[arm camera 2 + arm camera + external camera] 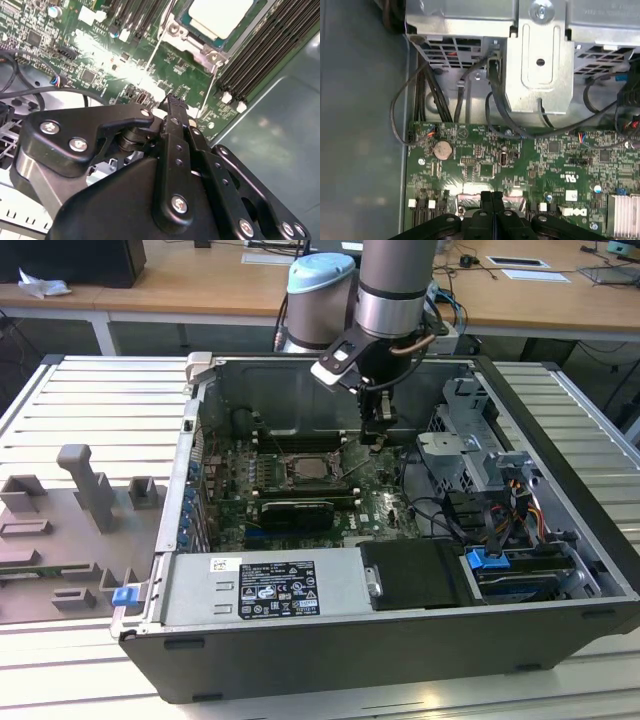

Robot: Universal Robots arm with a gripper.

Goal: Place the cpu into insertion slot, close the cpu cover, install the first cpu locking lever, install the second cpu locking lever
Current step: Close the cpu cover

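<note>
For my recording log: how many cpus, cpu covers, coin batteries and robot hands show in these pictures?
cpu: 1
cpu cover: 1
coin battery: 1
hand: 1
Total: 4

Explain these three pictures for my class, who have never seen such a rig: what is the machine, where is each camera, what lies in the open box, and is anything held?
The machine is one robot arm whose gripper reaches down into an open computer case. The exterior view looks on from off the arm. Both wrist views come from cameras riding near the gripper. Inside the case lies a green circuit board. In the second wrist view the cpu, a pale square chip, sits on that board inside the cpu cover, a silver frame. The gripper's fingers look shut together close above the board, with nothing seen between them.
</note>
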